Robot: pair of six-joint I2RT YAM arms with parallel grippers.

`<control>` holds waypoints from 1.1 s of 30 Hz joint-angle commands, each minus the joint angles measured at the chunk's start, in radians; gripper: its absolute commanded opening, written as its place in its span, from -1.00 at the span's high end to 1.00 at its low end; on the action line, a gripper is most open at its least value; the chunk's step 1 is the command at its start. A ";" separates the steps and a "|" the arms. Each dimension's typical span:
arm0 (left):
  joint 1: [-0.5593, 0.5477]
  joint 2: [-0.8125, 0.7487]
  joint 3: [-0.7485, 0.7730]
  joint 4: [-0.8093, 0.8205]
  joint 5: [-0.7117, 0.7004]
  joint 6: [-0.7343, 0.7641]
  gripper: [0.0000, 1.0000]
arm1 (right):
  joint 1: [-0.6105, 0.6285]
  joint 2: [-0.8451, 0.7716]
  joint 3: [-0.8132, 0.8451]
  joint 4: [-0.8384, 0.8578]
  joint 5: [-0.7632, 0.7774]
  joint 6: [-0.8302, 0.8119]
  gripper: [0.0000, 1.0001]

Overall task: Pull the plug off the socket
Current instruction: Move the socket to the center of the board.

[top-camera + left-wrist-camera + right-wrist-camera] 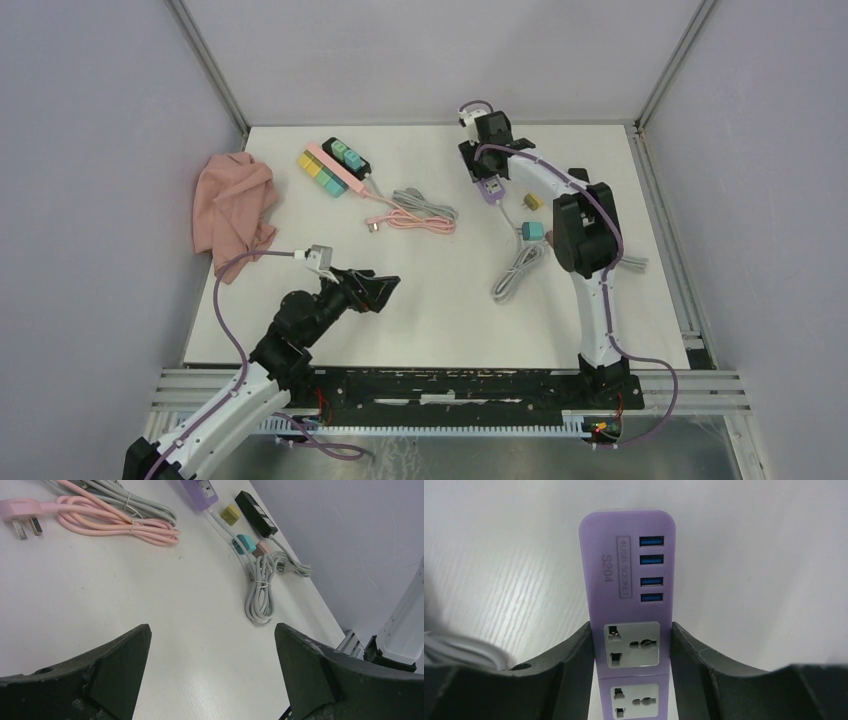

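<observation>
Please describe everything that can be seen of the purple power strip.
The purple power strip is an oblong of smooth lilac plastic with rounded corners. Its face carries four blue USB ports in a column, the print "4USB SOCKET S204", and two pale grey sockets, both with nothing plugged in. It is held just above the white table, right of centre. A pale cable leaves one end. The right gripper clamps its two long sides.
</observation>
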 commanded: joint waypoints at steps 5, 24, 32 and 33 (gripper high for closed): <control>0.004 -0.031 0.030 -0.020 -0.012 -0.048 -0.98 | -0.072 0.073 0.123 -0.013 0.038 0.075 -0.18; 0.006 0.139 0.231 -0.083 0.003 -0.069 -0.98 | -0.154 -0.671 -0.278 -0.347 -0.749 -0.165 -0.99; 0.063 0.364 0.338 0.069 0.160 -0.109 -0.99 | -0.333 -0.950 -0.601 -0.181 -1.161 -0.026 -0.99; 0.079 0.392 0.348 0.098 0.191 -0.126 -0.99 | -0.357 -0.982 -0.662 -0.092 -1.172 0.033 -0.99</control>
